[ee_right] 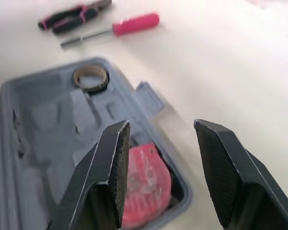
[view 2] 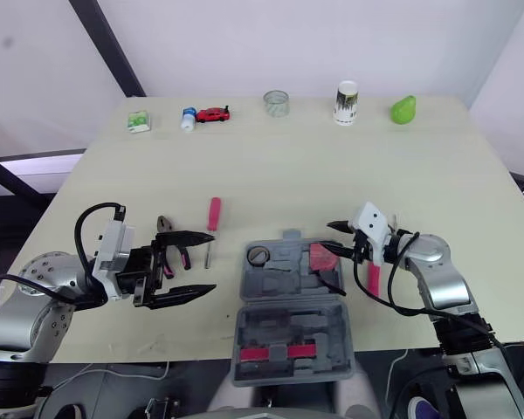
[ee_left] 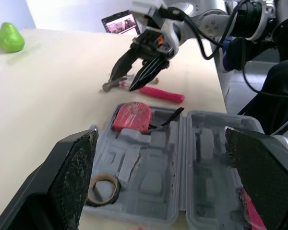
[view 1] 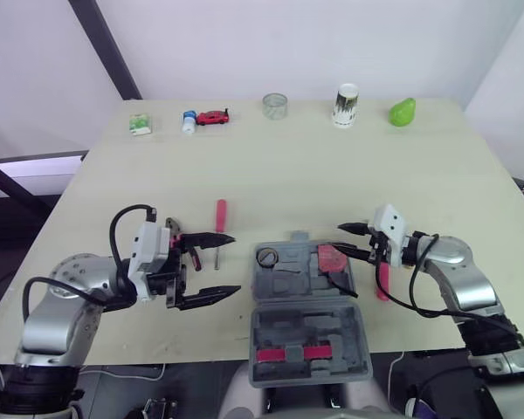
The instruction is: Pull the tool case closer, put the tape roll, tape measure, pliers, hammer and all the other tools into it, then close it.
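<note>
Two arms, elbows bent, forearms turned inward and facing each other: left gripper [view 1: 237, 263] pointed toward the robot's right with fingers spread wide; right gripper [view 1: 339, 237] pointed toward its left with fingers parted more narrowly.

Pliers [view 2: 163, 225] partly hidden behind the left pincer [view 2: 212, 261]

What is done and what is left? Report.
Done: the grey plastic tool case lies open near the front edge, with the brown tape roll and red tape measure inside. In hand: nothing; left gripper is open and right gripper is partly closed. Left: pink-handled pliers, red-handled screwdriver, pink-handled hammer on the table, then closing.
</note>
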Controlling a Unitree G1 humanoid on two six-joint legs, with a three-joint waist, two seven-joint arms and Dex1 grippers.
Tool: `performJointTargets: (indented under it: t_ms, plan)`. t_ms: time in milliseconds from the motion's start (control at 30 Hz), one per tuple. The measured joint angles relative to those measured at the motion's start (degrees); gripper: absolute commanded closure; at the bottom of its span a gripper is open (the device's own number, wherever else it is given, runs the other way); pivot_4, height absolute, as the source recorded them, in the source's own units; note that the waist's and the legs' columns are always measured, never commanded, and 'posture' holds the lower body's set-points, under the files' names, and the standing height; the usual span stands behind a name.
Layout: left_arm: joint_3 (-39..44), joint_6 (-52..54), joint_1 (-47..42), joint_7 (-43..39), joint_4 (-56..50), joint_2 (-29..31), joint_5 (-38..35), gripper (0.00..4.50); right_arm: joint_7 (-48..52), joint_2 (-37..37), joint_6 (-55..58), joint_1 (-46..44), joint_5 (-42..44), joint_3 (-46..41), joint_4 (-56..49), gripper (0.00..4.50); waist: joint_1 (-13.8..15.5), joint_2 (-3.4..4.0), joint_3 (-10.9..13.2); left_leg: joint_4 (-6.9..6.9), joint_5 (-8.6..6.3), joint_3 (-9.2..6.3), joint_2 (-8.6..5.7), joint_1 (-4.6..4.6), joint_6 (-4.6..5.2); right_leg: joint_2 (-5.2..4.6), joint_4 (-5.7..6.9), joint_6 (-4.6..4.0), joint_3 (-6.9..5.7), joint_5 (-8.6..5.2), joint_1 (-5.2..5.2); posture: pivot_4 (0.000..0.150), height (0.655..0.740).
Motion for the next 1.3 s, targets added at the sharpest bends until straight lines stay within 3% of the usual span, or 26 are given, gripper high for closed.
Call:
performJointTargets:
  t_ms: [633,967,1067,1167,1300]
  plan:
    - [0.0,-0.3,1.1,0.7,0.0,-0.5,0.4,0.00,4.2,5.8,-18.1,-5.7,-0.7,0.5,26.3,2.25,-0.3,0.02,0.0,0.01,0.13,0.11,0.00,0.09,-0.22,0.00,0.07,0.05,0.15,0.04,0.00,0.150,0.7400]
    - [0.1,-0.6,1.7,0.6,0.0,-0.2,0.5,0.00,4.7,6.7,-23.5,-9.1,-3.2,1.8,34.8,2.25,-0.5,-0.01,0.0,0.00,0.13,0.13,0.03,0.17,-0.23,0.01,0.09,0.04,0.19,0.04,0.02,0.150,0.7400]
    - [0.1,-0.8,1.9,0.7,0.0,-0.2,0.5,0.00,4.7,6.9,-24.3,-10.3,-4.0,2.2,37.1,2.25,-0.6,-0.07,-0.1,0.00,0.12,0.14,0.03,0.33,-0.20,0.01,0.10,0.04,0.20,0.04,0.13,0.150,0.7400]
    - [0.2,-1.4,2.3,0.7,0.0,-0.2,0.5,0.00,4.5,6.8,-24.3,-11.2,-5.6,3.1,38.4,2.25,-0.7,-0.09,-0.1,-0.18,-0.01,0.15,0.04,1.07,0.00,0.00,-0.03,0.00,0.20,0.01,0.87,0.150,0.7400]
    - [0.2,-1.6,2.3,0.7,0.0,-0.2,0.6,0.00,4.3,6.4,-22.1,-13.0,-8.0,5.3,38.9,2.25,-1.1,-0.37,-0.5,-0.19,-0.01,0.10,0.07,1.18,0.00,0.00,0.03,-0.02,0.17,0.02,0.96,0.150,0.7400]
